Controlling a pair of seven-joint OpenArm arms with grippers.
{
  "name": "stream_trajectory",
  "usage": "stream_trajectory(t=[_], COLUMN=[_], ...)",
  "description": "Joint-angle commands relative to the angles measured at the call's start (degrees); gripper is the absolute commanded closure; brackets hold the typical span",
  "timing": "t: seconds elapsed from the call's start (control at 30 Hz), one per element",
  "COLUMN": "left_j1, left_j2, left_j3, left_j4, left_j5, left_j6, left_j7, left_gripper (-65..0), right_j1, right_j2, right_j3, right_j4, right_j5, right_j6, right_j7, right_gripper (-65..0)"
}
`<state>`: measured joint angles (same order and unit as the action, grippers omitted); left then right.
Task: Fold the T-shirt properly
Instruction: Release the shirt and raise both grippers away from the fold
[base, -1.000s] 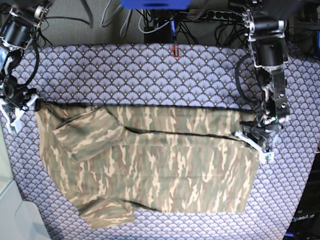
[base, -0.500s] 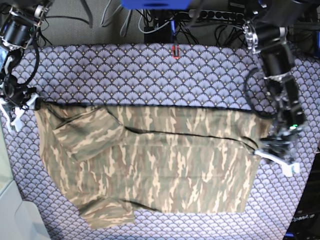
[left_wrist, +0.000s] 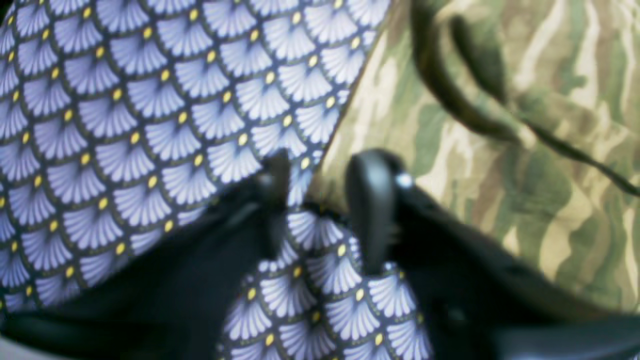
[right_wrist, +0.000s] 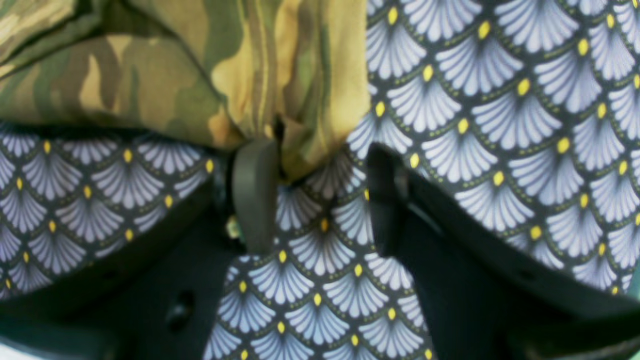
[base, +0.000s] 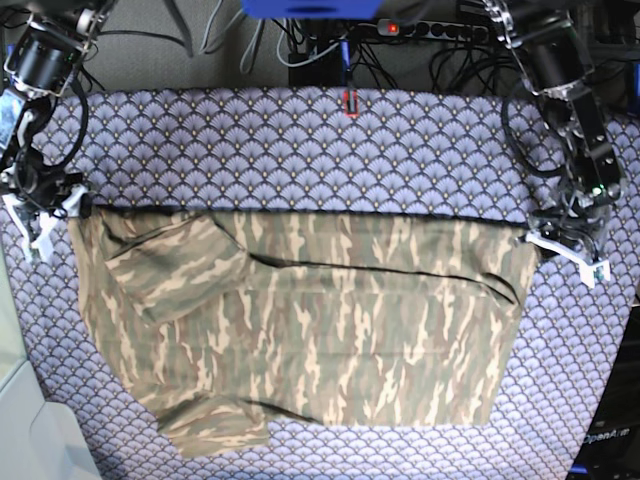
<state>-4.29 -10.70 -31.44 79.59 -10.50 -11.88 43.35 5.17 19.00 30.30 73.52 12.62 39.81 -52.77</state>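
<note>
The camouflage T-shirt (base: 320, 320) lies spread flat on the table, with one sleeve folded over its top left and another at the bottom left. My left gripper (base: 566, 250) is open and empty just off the shirt's upper right corner. In the left wrist view the gripper (left_wrist: 325, 167) stands over the patterned cloth with the shirt's edge (left_wrist: 500, 125) just beyond the fingers. My right gripper (base: 42, 218) is open at the shirt's upper left corner. In the right wrist view the gripper (right_wrist: 317, 150) has the shirt's corner (right_wrist: 150, 75) hanging down between the fingertips, against the left finger (right_wrist: 255, 190).
The purple-grey fan-scale cloth (base: 300, 150) covers the whole table. A small red mark (base: 350, 102) sits at its back edge. Cables and a power strip (base: 430, 30) run behind the table. A white surface (base: 20, 420) borders the front left.
My left gripper has come off the shirt's right edge, swung out to the right and moved back to its upper right corner. The right gripper has barely shifted.
</note>
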Motion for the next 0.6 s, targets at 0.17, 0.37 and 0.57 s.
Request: stream_trajectory(t=[0.17,0.37,0.57], left_j1=[-0.41,-0.32,-0.58], left_j2=[-0.69,0.46,0.55], left_j3=[-0.16,0.1,-0.16], left_j4=[0.54,-0.6,-6.14], left_j5=[-0.18,-0.09,-0.09], left_j6=[-0.21,0.32,0.32], left_j7=[-1.02,-5.07,-6.56], left_gripper=[-31.2,-31.2,-31.2], right_j1=[0.85,-0.29,-0.29], right_j2=[1.26,1.26,1.43], right_j3=[0.16,0.16,0.16], right_j4=[1.08,1.08,1.08], right_j5=[0.78,0.78,0.78], right_j6=[0.19,0.19,0.19], right_j7=[0.77,0.77,0.77], right_gripper=[-30.2,-30.2,-30.2])
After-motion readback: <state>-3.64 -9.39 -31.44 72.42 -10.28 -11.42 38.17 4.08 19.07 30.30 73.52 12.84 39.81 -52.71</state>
